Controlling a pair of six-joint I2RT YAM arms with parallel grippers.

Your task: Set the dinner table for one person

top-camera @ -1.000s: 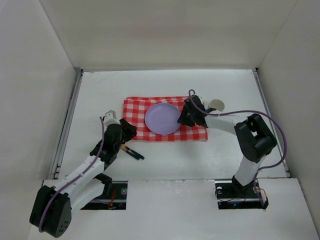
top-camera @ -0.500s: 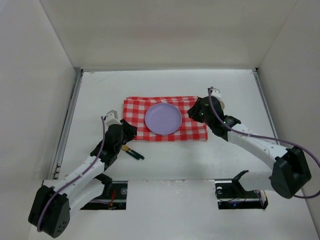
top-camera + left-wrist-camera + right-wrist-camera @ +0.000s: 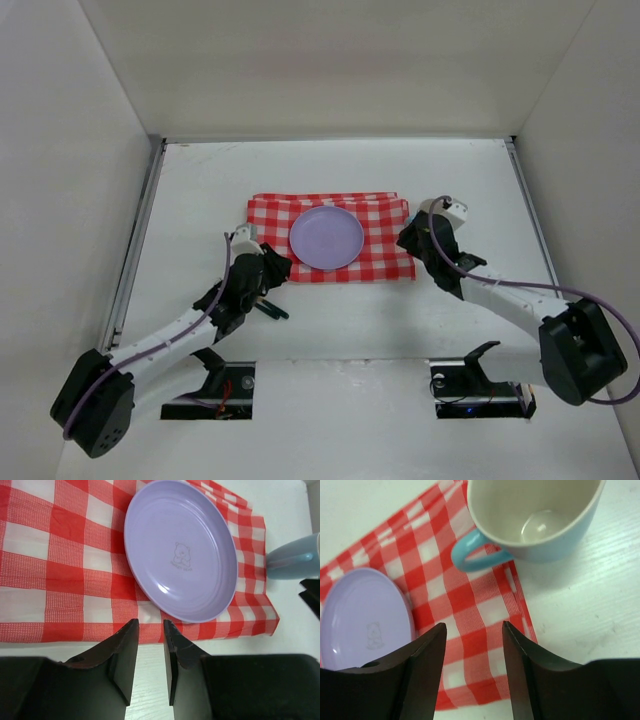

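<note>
the dinner table (image 3: 330,170) is the big white top under everything, and i judge it stiff and fixed, nothing for me to take hold of, only to set things on; its matte face looks smooth enough for a piece to slide if i nudge it. at its centre lies the checkered cloth (image 3: 385,262), soft, likely to bunch if i drag across it, so i would come at things from above. the lilac plate (image 3: 180,550) sits in the middle of the cloth; it looks light and hard, lying flat, and its raised rim is the only place to pinch. the pale blue mug (image 3: 535,520) stands upright at the cloth's 3 o'clock edge, handle turned toward 9 o'clock over the checks; i take it for glazed, slippery and breakable, best held across the wall at the lip. my right pincer (image 3: 472,627) is half open with nothing in it, short of the mug. my left pincer (image 3: 150,625) hangs at the cloth's lower left corner with its fingers (image 3: 122,650) drawn to a narrow slot, empty. two dark utensils (image 3: 270,310), too small to name, lie on bare table at the cloth's 7 o'clock; thin and low, each wants a pinch across its handle.
</note>
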